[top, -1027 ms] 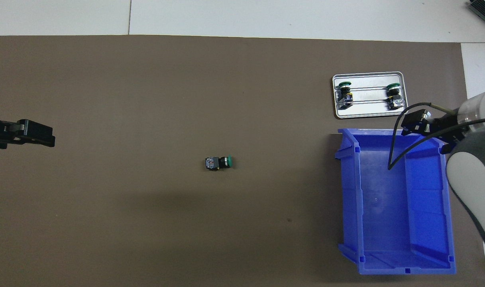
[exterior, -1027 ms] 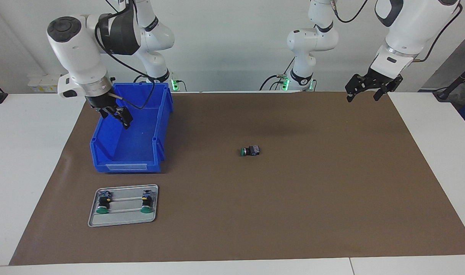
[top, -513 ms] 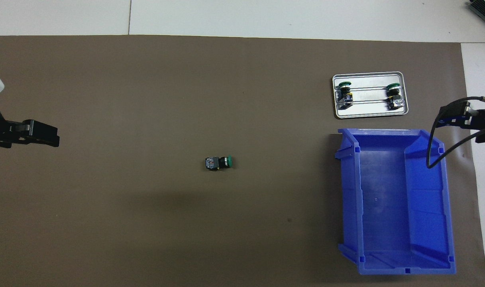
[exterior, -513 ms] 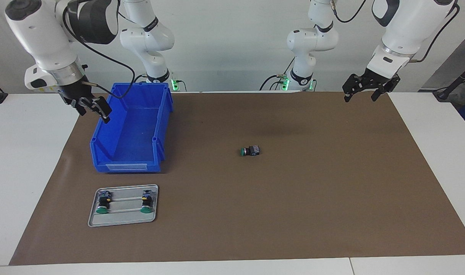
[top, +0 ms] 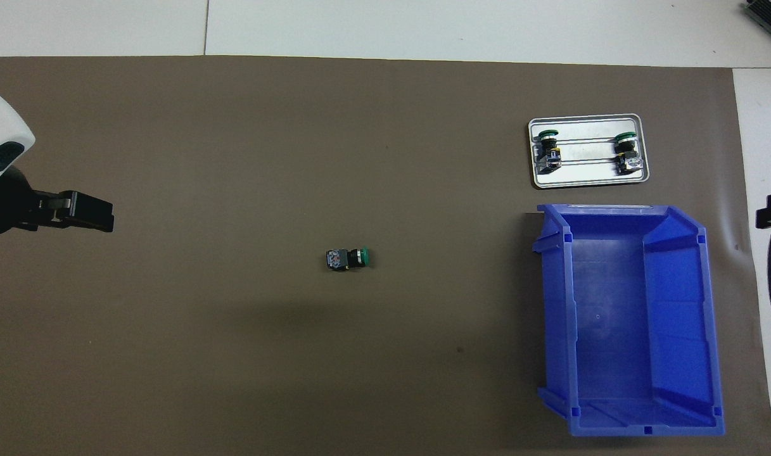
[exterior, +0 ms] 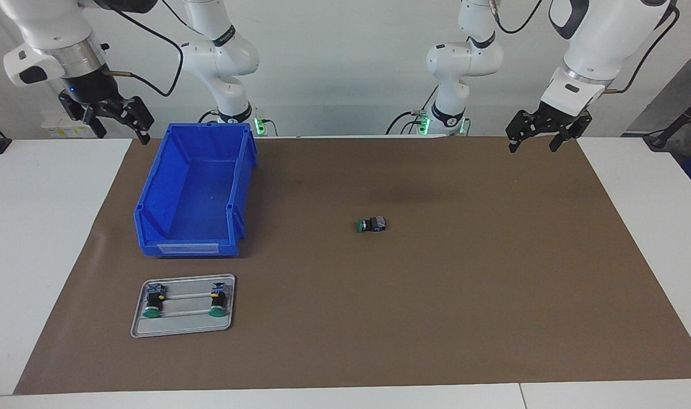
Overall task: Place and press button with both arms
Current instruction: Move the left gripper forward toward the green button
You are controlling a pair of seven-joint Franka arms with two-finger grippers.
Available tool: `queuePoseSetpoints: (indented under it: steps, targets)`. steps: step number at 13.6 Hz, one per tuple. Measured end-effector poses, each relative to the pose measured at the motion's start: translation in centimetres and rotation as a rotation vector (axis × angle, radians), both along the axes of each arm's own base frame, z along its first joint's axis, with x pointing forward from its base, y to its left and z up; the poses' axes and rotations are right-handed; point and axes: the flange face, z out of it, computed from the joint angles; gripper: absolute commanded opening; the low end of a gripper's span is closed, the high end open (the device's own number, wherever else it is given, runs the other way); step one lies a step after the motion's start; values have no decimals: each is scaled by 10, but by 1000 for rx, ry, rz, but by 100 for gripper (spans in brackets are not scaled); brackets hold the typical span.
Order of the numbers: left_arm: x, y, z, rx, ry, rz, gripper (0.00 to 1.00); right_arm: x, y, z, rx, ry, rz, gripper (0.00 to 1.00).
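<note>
With the right gripper (exterior: 108,118) risen empty and spread from the blue bin (exterior: 195,190), the button (exterior: 371,225) awaits the spread left gripper (exterior: 541,133).

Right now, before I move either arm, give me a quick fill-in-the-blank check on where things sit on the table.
1. The loose button lies on its ____ on the brown mat.
2. The metal tray holds ____ buttons.
3. The blue bin sits ____ to the robots than the tray.
4. The right gripper and the left gripper each hold ____.

Missing words: side; two; nearer; nothing
</note>
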Motion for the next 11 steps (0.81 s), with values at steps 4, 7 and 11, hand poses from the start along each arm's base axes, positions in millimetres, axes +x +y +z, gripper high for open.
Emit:
queuePoseSetpoints:
  steps: [4, 7, 11]
  targets:
    - [3, -41, -14, -13, -79, -72, 100, 5, 6, -9, 16, 17, 10, 100]
    - [-5, -98, -37, -32, -125, -211, 100, 8, 6, -17, -5, 21, 53, 100]
    - [-17, -150, -71, -92, -165, -488, 98, 12, 8, -34, -5, 22, 59, 100]
